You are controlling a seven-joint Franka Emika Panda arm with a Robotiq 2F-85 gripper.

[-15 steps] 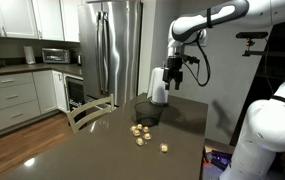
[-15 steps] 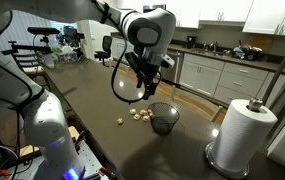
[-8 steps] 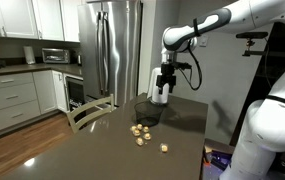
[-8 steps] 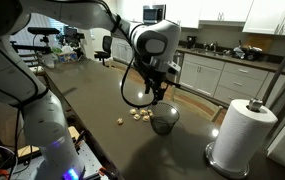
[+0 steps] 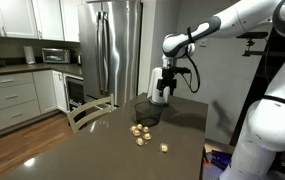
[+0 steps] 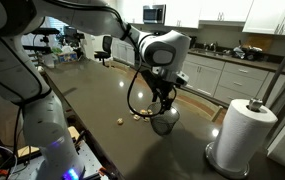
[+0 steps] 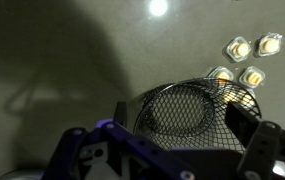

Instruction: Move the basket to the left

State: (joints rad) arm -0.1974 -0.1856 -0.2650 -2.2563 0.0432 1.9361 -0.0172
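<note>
Approach step, grasp not yet made. I had the gripper (image 6: 162,104) well above the basket's rim, and off to its right in the first exterior view. In the wrist view the jaws were spread wide with nothing between them gripped. The basket (image 7: 187,110) filled the space ahead of the fingers (image 7: 82,150); neither pad touched the mesh.

The basket (image 5: 148,110) sat upright on the dark table (image 5: 72,150), with the tan lumps (image 6: 137,114) just beside it. Four lumps (image 7: 244,60) showed in the wrist view past its rim, two more seen through the wire. The paper towel roll (image 6: 244,135) stood apart from it on the same table.

My judgement was that the basket hadn't been moved yet. The next move called for a drop so one finger went inside the rim and one outside, then a close on the wire wall. After that, a small lift or a drag to the left. The mesh was thin and the basket tapered, so a shallow pinch could slip or tip it. The lumps sat close enough to get knocked during the slide.
</note>
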